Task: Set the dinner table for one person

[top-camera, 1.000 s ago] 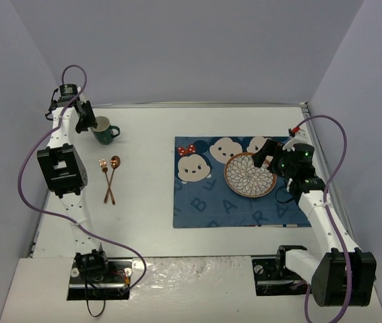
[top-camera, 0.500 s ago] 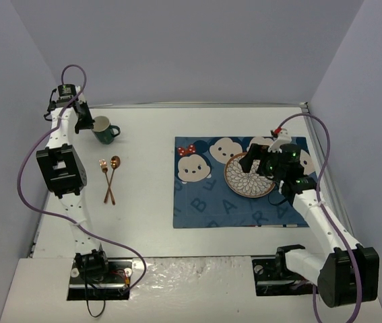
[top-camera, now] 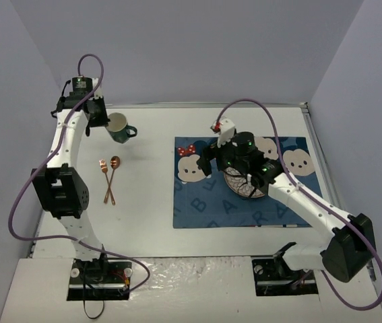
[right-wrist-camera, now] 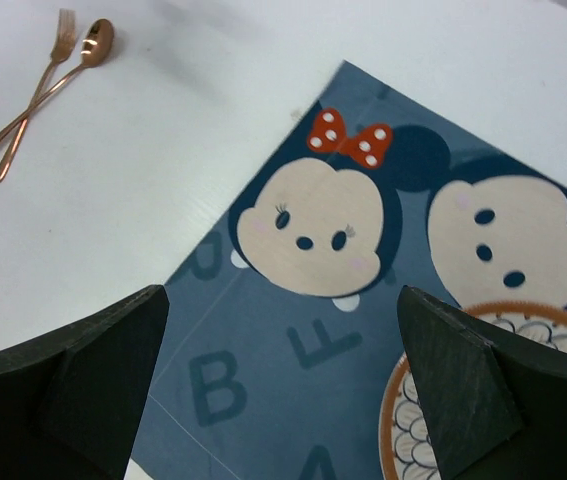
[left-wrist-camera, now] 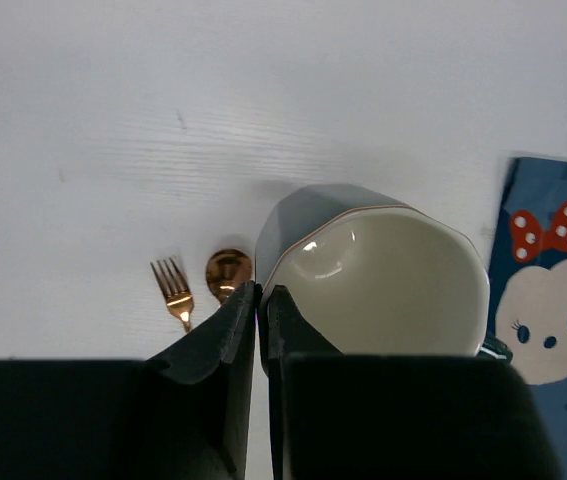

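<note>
left claw (left-wrist-camera: 261, 300): clenched on the mug (left-wrist-camera: 373, 270). Jaws pinch the rim wall at the mug's 9 o'clock in the wrist view, one jaw inside and one outside.
left claw, top view (top-camera: 100, 114): sits at 10 o'clock of the mug (top-camera: 120, 128), touching it.
mug: dark green outside, cream inside, mouth turned up at the wrist camera. Handle points to about 4 o'clock in the top view. The base is clear of the tabletop.
fork (top-camera: 104, 168) / spoon (top-camera: 114, 163): copper, handles crossed, heads toward 12 o'clock. They lie on bare tabletop at 6 o'clock of the mug, apart from it. Both also show in the left wrist view, fork (left-wrist-camera: 171, 290) and spoon (left-wrist-camera: 227, 272).
right claw (top-camera: 212, 160): released, jaws wide, nothing between them. It hangs over the 10 o'clock part of the mat (top-camera: 204, 202), above the bow-wearing face.
right wrist view: claw (right-wrist-camera: 278, 300), mat (right-wrist-camera: 263, 380), fork (right-wrist-camera: 64, 22) and spoon (right-wrist-camera: 98, 38) off at 10 o'clock.
mat: dark blue cartoon-face cloth, flat, on the table's 3 o'clock half.
plate (top-camera: 241, 185): on the mat, about mid-mat. Orange rim, petal pattern, partly hidden by the right arm. At 4 o'clock of the right claw (right-wrist-camera: 563, 345).
dinner table (top-camera: 150, 222): large white tabletop under everything, arm bases at its 6 o'clock edge.
</note>
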{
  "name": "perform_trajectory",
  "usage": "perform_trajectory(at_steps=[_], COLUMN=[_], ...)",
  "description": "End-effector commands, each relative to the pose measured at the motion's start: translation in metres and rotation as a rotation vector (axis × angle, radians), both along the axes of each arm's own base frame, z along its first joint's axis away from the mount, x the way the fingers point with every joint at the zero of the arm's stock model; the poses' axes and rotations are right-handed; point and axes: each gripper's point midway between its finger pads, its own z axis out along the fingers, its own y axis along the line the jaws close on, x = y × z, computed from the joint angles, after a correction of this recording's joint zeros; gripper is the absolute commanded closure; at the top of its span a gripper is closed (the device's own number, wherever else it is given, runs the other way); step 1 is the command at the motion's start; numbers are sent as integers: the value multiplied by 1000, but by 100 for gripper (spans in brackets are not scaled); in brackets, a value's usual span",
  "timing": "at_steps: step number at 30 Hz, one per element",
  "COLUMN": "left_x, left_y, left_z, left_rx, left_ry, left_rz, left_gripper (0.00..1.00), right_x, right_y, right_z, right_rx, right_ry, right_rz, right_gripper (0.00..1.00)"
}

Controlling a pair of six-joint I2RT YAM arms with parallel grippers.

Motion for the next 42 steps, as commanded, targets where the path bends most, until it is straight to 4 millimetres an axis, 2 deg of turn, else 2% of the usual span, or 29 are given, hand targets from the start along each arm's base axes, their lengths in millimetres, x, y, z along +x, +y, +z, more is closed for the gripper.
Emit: perform_trajectory(at_steps=[1,4,5,7,9,13,18,21,26,32,42], left_x=[-40,-64,-71,-80,-92,-103,-112,-116,-121,-127,-133], left_y=[-61,-92,-100,-110,-127,-140,-155,-163,-167,-174,-182], left_z=[77,72,77,76,75,72,74,74,76,76,74], left_rx=[-3,-16,-25,-24,-34,-46,-49,-51,-38,-19,-8], left_ry=[-184,-167,-179,-172,-164,-149,-151,-153,-160,-165,-168], left_rz=[-110,-159,-169,-178,-210,-223,-260,-279,-294,-312,-334], left_gripper=[100,100,100,100,100,100,100,100,100,100,100], right_x=[11,10,9,11,5,0,-1,0,3,9,12], right_y=[39,61,66,79,98,119,134,139,138,138,139], right_z=[42,52,53,58,59,54,44,37,22,13,10], right_rx=[-43,-66,-74,-85,-108,-143,-166,-175,-220,-248,-258], right_ry=[-155,-182,-182,-196,-203,-200,-188,-178,-148,-137,-138], right_rz=[78,124,136,154,191,226,249,256,248,236,229], right_gripper=[7,10,10,12,14,19,24,29,32,43,67])
